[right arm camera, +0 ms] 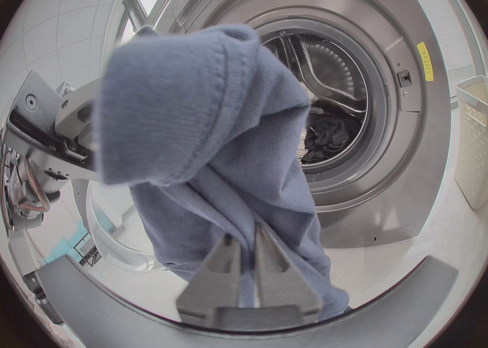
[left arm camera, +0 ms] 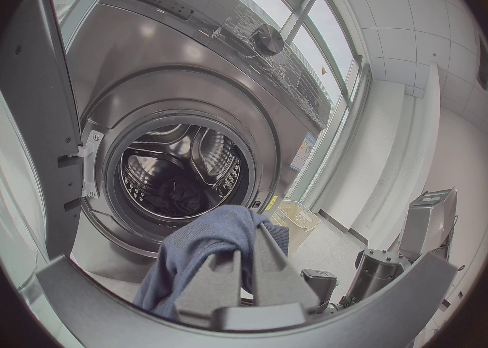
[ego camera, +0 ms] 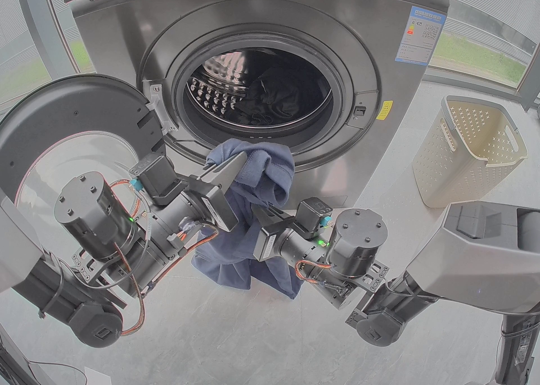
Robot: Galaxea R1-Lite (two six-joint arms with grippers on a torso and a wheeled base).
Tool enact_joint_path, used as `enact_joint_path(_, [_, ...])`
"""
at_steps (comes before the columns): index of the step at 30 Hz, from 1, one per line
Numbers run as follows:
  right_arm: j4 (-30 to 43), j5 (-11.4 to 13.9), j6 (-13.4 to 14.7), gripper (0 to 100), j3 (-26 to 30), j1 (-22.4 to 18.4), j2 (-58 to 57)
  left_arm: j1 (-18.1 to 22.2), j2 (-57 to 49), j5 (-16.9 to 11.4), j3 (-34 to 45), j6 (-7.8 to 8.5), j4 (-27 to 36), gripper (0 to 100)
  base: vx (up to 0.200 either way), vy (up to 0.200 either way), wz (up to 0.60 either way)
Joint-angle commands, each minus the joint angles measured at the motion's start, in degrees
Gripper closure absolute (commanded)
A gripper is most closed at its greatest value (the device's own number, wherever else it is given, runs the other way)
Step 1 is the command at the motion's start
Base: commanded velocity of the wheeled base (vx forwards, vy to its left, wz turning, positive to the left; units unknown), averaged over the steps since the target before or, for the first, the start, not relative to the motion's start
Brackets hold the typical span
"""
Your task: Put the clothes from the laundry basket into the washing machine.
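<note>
Head view, centre frame | left gripper [ego camera: 239, 160] and right gripper [ego camera: 260, 213] both clamped on blue sweater [ego camera: 270, 170] | step: loading | next probably needs a lift into the washing machine [ego camera: 360, 49] drum

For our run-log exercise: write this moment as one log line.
left gripper: shut on blue garment | right gripper: shut on blue garment | door: open | drum: dark clothes inside | laundry basket: floor, right of machine
</note>
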Motion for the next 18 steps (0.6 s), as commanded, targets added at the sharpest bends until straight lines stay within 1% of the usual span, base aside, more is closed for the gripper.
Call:
enact_joint_path(1, [0.1, 0.0, 0.0, 100, 1.7, 0.0, -2.5, 0.1, 0.1, 0.0, 0.1, -0.02, 0.0, 100, 0.000, 0.000, 0.00])
enact_joint_path(6, [0.8, 0.0, -0.4, 100, 7.5, -0.1, -8.5, 1.9, 0.4, 0.0, -0.1, -0.11, 0.0, 100, 0.000, 0.000, 0.00])
enact_joint_path(7, [0.8, 0.0, -0.4, 100, 7.7, -0.1, -8.7, 1.9, 0.4, 0.0, -0.1, -0.11, 0.0, 100, 0.000, 0.000, 0.00])
enact_joint_path(8, [1.0, 0.0, -1.0, 100, 10.0, -0.9, -10.9, 2.3, 0.3, 0.0, -0.2, -0.11, 0.0, 100, 0.000, 0.000, 0.00])
enact_joint_path(10, [1.0, 0.0, -1.1, 100, 11.0, -1.6, -11.6, 2.4, 0.3, 0.0, -0.2, -0.11, 0.0, 100, 0.000, 0.000, 0.00])
enact_joint_path(11, [1.1, 0.0, -1.2, 100, 12.6, -2.5, -12.8, 2.4, 0.1, 0.0, -0.2, -0.19, 0.0, 100, 0.000, 0.000, 0.00])
enact_joint_path(15, [1.0, 0.1, -1.2, 100, 15.2, -4.0, -13.9, 2.3, -0.1, 0.0, -0.2, -0.19, 0.0, 100, 0.000, 0.000, 0.00])
enact_joint_path(18, [0.9, 0.0, -1.2, 100, 15.3, -3.9, -14.2, 2.0, -0.3, -0.1, 0.1, -0.54, 0.0, 100, 0.000, 0.000, 0.00])
